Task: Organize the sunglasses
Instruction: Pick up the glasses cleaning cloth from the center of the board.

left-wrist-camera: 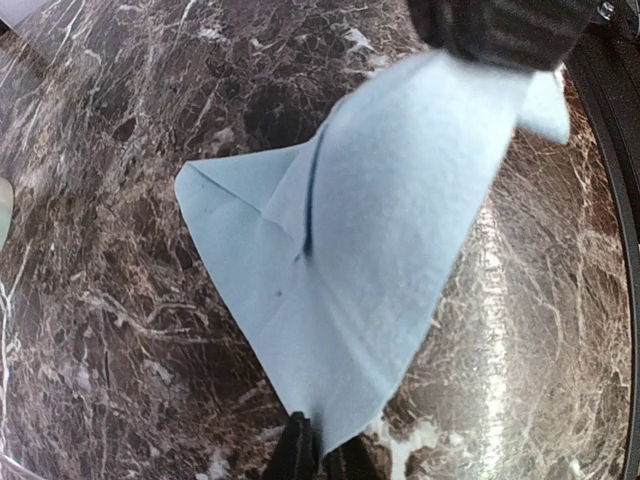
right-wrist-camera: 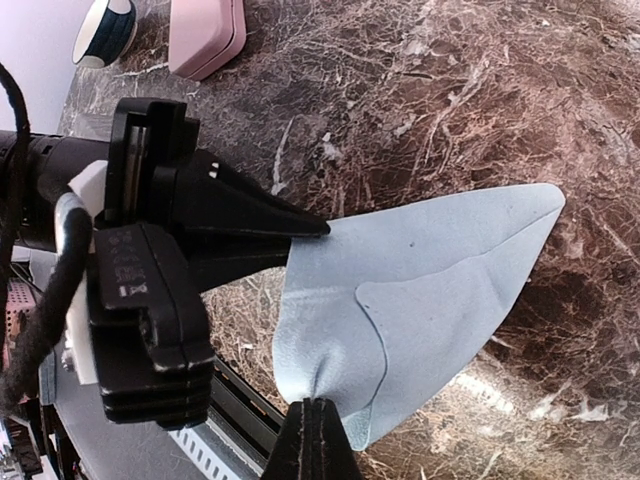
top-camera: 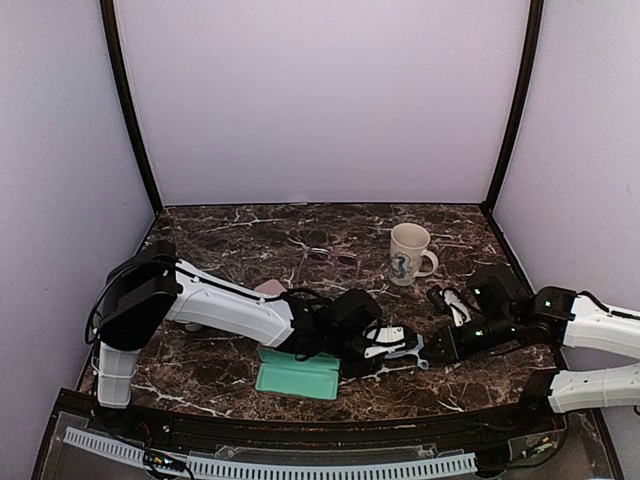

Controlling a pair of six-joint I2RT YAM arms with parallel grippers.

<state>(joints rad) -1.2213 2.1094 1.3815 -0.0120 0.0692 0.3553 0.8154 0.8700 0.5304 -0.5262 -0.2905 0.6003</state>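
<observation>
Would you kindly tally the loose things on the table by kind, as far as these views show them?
mug: 1
light blue cloth: 1
pink case: 1
teal flat item: 1
dark sunglasses: 1 pair
small dark-and-white cup: 1
Total: 6

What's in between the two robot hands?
A light blue cloth, pinched by the left gripper and the right gripper at opposite ends; both wrist views show it.

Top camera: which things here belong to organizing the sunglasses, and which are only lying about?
Part of the job:
- dark sunglasses, faint, left of the mug
- blue cloth, pinched by the left claw and the right claw
- pink case
- green pouch, probably

Lying about:
- mug
</observation>
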